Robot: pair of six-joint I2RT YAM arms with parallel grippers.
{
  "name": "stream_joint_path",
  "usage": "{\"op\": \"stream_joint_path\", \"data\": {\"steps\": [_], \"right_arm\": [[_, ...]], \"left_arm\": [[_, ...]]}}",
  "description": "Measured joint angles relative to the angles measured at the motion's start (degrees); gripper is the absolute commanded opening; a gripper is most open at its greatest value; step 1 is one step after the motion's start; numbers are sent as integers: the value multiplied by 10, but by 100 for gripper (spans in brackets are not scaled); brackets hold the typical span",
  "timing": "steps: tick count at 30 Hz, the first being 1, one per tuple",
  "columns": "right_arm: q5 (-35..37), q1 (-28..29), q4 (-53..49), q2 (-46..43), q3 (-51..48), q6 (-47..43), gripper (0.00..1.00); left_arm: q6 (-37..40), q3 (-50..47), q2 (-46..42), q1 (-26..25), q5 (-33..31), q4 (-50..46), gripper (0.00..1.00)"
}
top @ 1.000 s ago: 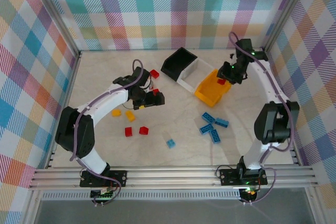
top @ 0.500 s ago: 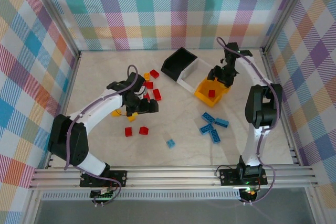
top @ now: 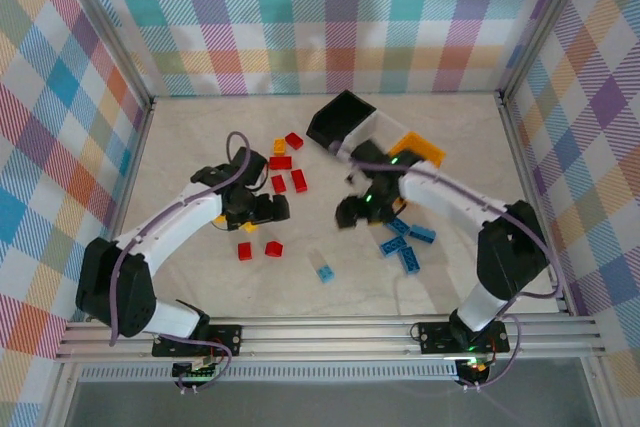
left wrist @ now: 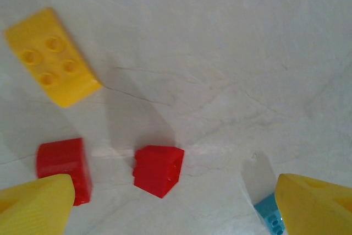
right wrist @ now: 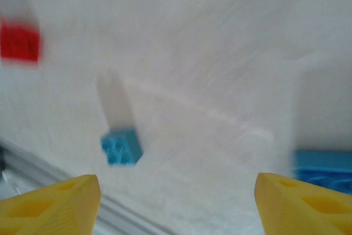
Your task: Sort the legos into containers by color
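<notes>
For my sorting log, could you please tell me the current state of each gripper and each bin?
left gripper, open, empty, a red lego lying below it
right gripper, open, empty
black bin, upright, contents not discernible
white bin, upright, partly hidden by the right arm
orange bin, upright, inside hidden by the right arm

A bare strip of worktop (top: 312, 217) lies open between the left end effector (top: 270, 212) and right end effector (top: 350, 215). Red bricks (top: 288, 172) border it farther back, blue bricks (top: 405, 237) rightward (beside the right arm), one light-blue brick (top: 325, 273) nearer.
</notes>
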Motion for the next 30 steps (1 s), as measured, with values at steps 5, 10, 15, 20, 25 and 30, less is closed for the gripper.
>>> {"op": "stream_joint_path", "data": {"steps": [5,10,15,20,25,30], "right_arm": [[22,132,16,40,-31,28,82],[49,187,39,106,-22,33,82],[72,189,44,145,-4,31,81],[83,189,26,167,26,29,73],[108,194,-8,189,50,24,48],[128,196,-11,189,51,19,37]], "left_arm": [[-9,-18,-17,27,-2,0,95],[-10,-43,-51,50,1,-2,95],[-12,-68,-78,68,12,-4,95],[-14,-83,-97,76,18,-6,95],[-14,-88,-100,83,21,-9,96],[-14,-91,-100,90,27,-12,96]]}}
